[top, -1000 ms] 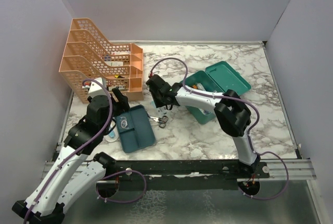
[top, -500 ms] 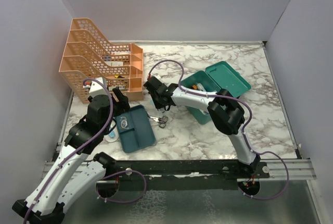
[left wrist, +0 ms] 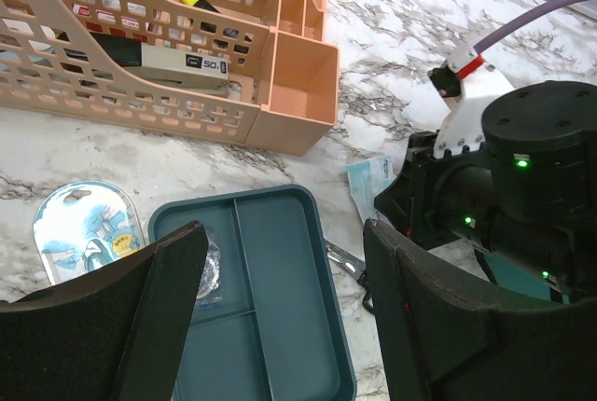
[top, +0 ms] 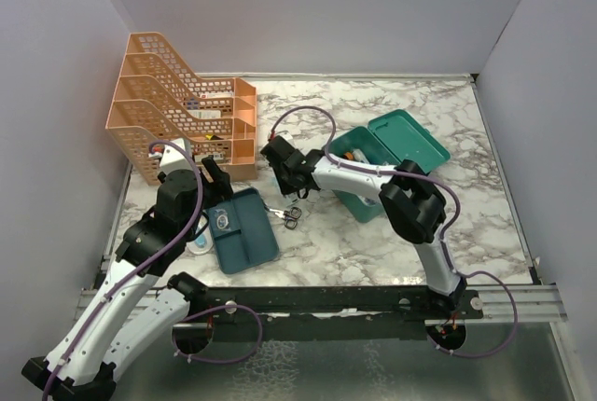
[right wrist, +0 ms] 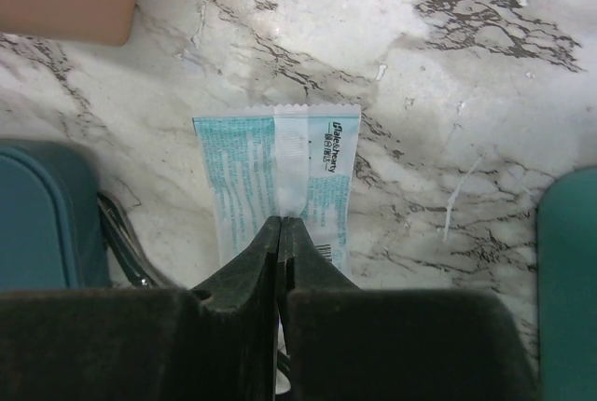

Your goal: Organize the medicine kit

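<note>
The medicine kit (top: 366, 203) is a teal box standing open at centre right, its lid (top: 410, 135) lying back; its edge shows in the right wrist view (right wrist: 571, 270). My right gripper (right wrist: 280, 224) reaches left of the kit (top: 283, 177) and is shut on the middle seam of a white and teal sachet (right wrist: 275, 172), which lies flat on the marble. The sachet also shows in the left wrist view (left wrist: 368, 177). My left gripper (left wrist: 280, 233) is open and empty above the flat teal divided tray (left wrist: 280, 326).
An orange mesh file rack (top: 177, 112) holding several items stands at the back left. The divided tray (top: 244, 233) holds a small clear bag (left wrist: 210, 270). Scissors (top: 289, 216) lie between the tray and the kit. A round blister pack (left wrist: 89, 228) lies left of the tray.
My right arm's elbow swung a little left and then back; its gripper stays at the sachet. The left arm has not moved.
</note>
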Robot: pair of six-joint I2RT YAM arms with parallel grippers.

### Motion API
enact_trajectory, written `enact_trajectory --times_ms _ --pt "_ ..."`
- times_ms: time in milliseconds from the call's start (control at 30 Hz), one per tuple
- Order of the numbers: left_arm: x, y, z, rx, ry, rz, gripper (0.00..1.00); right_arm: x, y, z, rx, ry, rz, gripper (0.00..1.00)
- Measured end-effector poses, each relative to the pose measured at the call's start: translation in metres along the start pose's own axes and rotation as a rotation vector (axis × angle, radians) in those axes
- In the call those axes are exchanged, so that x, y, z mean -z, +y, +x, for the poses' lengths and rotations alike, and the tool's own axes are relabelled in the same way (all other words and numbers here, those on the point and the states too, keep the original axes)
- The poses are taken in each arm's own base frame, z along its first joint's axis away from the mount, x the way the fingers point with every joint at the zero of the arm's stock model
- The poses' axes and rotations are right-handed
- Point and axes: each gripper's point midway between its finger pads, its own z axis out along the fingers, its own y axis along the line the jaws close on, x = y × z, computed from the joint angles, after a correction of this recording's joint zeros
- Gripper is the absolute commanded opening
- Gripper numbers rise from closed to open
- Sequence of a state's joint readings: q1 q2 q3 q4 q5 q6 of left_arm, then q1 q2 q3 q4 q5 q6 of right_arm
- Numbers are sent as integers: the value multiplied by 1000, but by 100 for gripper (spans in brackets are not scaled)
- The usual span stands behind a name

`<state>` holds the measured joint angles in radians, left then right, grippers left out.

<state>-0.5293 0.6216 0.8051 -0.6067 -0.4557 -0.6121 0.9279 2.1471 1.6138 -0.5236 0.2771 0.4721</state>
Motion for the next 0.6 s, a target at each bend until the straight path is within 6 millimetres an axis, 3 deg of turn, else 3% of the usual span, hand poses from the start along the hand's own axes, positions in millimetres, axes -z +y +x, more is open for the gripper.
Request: enact_trajectory --times_ms 367,500,600 --pt "2 -1 -3 2 -6 3 71 67 8 -32 -173 -121 -116 1" --pt "10 -6 -20 15 -40 23 71 88 24 -27 -275 -124 -205 1" --pt "18 -11 -38 24 -82 43 71 101 48 -8 -337 -96 -264 1"
